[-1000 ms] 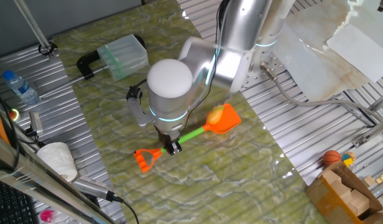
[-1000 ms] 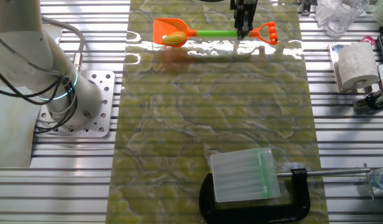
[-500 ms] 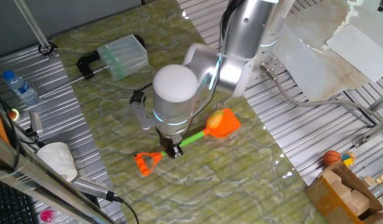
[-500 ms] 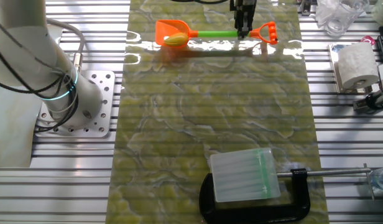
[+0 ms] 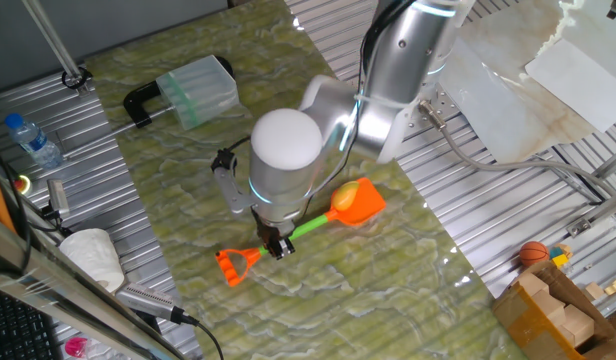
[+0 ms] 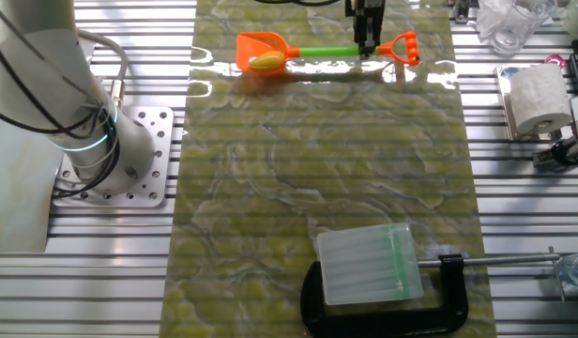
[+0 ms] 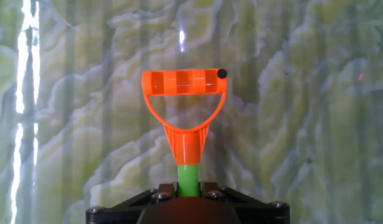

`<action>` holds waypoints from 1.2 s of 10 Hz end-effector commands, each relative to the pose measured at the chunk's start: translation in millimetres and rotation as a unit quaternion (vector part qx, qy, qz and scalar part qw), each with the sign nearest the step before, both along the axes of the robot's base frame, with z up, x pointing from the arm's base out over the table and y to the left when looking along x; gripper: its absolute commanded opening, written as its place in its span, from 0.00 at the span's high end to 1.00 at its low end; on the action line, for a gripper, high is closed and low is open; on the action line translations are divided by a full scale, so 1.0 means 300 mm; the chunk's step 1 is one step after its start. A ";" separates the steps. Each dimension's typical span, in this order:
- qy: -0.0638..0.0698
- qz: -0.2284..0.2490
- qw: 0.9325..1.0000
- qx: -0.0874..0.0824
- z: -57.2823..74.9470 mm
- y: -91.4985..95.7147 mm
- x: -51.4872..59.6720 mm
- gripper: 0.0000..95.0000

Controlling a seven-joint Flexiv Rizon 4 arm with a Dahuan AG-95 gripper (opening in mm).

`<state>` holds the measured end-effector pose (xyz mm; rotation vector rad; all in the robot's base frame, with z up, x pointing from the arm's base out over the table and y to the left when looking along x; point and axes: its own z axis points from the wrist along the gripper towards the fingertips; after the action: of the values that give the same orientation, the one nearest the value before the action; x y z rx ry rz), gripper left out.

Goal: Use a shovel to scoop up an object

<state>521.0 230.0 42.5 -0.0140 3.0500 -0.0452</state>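
Worktop [image 6: 327, 188]: green marbled mat over ribbed metal. Black clamp holding a clear box [image 6: 369, 266] sits well apart from the work.

Arm reaches down over the mat; hand [image 5: 276, 243] is clamped on the green shaft of the shovel [image 5: 318, 215], just short of the orange D-end. Hand view confirms: shaft [image 7: 189, 172] enters between the jaws, D-end projects beyond, mat behind it.

Shovel held about level. From the other fixed view the blade [image 6: 261, 51] shows a shadow beneath, so it appears lifted off the mat, though I cannot say by how much.

Object [image 5: 345, 193], small yellow oval lump, lies in the blade, touching its floor.

Judgement: scoop looks made; step in hand is carrying the load. Keep blade level or tipped slightly back, move slowly, no wrist roll. The smooth lump should roll easily over the shallow rim. The grip sits far from the load, so expect shaft flex.
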 end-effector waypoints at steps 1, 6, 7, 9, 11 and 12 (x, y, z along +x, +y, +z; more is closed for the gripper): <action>-0.004 0.000 1.000 0.000 -0.006 0.008 0.001 1.00; -0.003 0.002 1.000 -0.003 -0.026 0.025 0.010 1.00; -0.003 0.004 1.000 -0.003 -0.027 0.026 0.010 1.00; -0.003 0.005 1.000 -0.003 -0.032 0.025 0.011 1.00; -0.003 0.006 1.000 -0.003 -0.038 0.027 0.012 1.00; -0.003 0.007 1.000 -0.002 -0.043 0.029 0.012 1.00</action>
<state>525.2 239.9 27.3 -0.0390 3.0434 -0.0498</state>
